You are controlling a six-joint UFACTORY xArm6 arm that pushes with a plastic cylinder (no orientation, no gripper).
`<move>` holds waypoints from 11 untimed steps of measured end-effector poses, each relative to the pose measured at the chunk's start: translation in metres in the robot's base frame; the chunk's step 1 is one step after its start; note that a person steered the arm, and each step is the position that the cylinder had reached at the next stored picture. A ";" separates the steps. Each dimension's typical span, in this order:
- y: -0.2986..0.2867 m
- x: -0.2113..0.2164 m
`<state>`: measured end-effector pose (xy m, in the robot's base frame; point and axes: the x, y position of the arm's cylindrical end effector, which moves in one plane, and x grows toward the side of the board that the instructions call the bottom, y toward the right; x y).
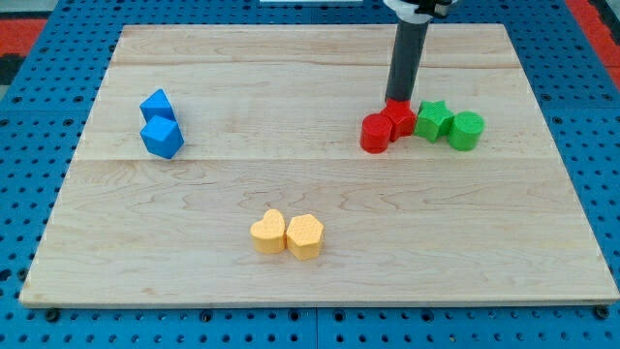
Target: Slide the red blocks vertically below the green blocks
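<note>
Two red blocks sit together at the view's right of centre: a red cylinder (376,134) and, touching its right side, a red star-like block (398,118). Directly right of them stand a green star (433,120) and a green cylinder (466,130), all four forming a row. My tip (397,101) is at the top edge of the red star-like block, touching or nearly touching it from the view's top. The dark rod rises up from there to the view's top edge.
Two blue blocks (160,124) sit close together at the view's left. Two yellow blocks, a heart (268,232) and a hexagon-like one (305,236), lie near the view's bottom centre. The wooden board (310,271) rests on a blue pegboard.
</note>
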<state>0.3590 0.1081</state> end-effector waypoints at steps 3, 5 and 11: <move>-0.018 0.049; -0.025 0.030; 0.015 0.073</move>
<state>0.4317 0.1235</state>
